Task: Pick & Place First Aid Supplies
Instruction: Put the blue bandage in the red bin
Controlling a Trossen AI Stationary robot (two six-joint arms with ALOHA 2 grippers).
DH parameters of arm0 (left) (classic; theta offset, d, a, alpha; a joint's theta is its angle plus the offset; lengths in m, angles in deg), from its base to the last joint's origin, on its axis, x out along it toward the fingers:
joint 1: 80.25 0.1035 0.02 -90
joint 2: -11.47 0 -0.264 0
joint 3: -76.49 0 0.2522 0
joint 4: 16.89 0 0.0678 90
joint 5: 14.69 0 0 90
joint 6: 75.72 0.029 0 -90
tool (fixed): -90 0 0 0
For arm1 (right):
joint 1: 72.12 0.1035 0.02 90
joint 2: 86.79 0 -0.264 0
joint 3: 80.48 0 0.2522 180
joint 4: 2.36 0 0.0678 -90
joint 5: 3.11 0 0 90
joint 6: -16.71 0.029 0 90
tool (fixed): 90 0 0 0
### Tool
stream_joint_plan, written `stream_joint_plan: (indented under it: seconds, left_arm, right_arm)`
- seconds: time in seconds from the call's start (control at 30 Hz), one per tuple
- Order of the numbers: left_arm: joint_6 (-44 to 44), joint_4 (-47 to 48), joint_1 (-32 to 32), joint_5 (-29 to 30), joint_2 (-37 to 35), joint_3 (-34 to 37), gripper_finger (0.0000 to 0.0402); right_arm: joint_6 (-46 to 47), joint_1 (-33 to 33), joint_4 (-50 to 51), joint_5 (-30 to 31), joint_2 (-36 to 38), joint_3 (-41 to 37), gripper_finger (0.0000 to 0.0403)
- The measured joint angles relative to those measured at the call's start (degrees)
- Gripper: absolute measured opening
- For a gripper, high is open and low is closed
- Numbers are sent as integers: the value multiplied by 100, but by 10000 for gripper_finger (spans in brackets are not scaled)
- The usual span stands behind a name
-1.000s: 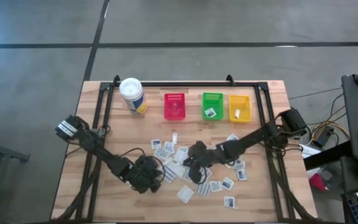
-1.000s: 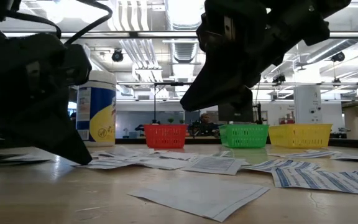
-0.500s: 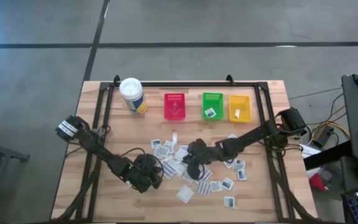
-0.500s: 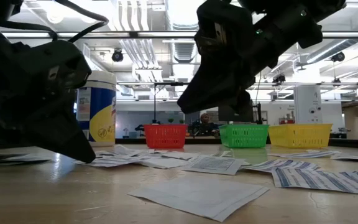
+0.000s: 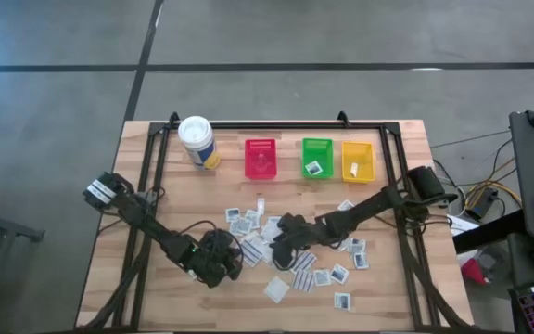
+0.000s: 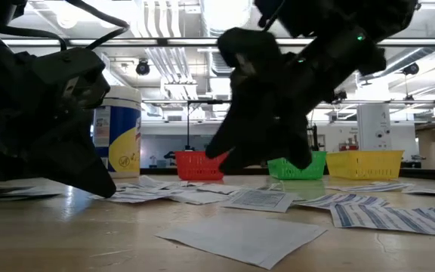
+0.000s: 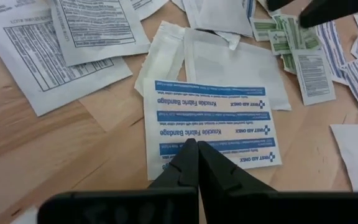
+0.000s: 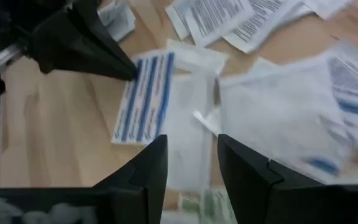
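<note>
Left gripper (image 7: 193,149): fingers pressed together, tips resting on the near edge of a blue-striped bandage packet (image 7: 211,132) that lies flat on the wooden table (image 7: 55,162). Nothing is clamped between the tips. Just beyond that packet sit two plain white packets (image 7: 229,59), partly overlapping it; farther out are larger printed packets (image 7: 95,28) and small green-printed ones (image 7: 291,37).

Right gripper (image 8: 191,163): fingers apart, a clear gap between them, nothing held. Directly ahead of the gap lies a white packet (image 8: 188,134), with the same blue-striped bandage packet (image 8: 145,96) just beside it. The left gripper's dark tip (image 8: 86,46) touches the far side of that striped packet.

High view: the two grippers, left (image 5: 222,260) and right (image 5: 281,243), are close together over the loose pile of packets (image 5: 258,227) at mid-table. More packets (image 5: 341,275) are scattered toward the right arm's side.

Well beyond the pile, along the far edge: red bin (image 5: 260,159), green bin (image 5: 316,157) and yellow bin (image 5: 358,160), the green and yellow each holding a packet. A white canister (image 5: 197,140) stands beside the red bin.
</note>
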Motion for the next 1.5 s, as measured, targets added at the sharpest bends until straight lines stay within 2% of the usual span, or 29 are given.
stream_joint_plan:
  seconds: [0.13,0.33,0.57,0.73,0.97,1.17,1.5]
  left_arm:
    - [-2,13,-11,-9,-2,0,0]
    - [-2,46,-11,-7,-7,0,0]
    - [-2,64,-13,-5,-7,0,0]
    - [4,96,-13,12,-9,0,0]
    - [9,110,-8,204,-9,4,0]
    - [19,106,-11,168,-9,7,0]
    - [415,11,-15,142,-9,7,0]
  right_arm:
    - [-10,-2,-3,-38,-251,269,144]
    - [-121,-2,99,-604,-727,816,146]
    - [-218,-43,574,-640,-978,1239,144]
    - [-126,-76,670,-719,-978,1258,146]
    - [126,-81,674,-1157,-975,1258,144]
    - [306,-76,679,-1174,-971,1251,145]
    - [104,-155,691,-1175,-967,1243,146]
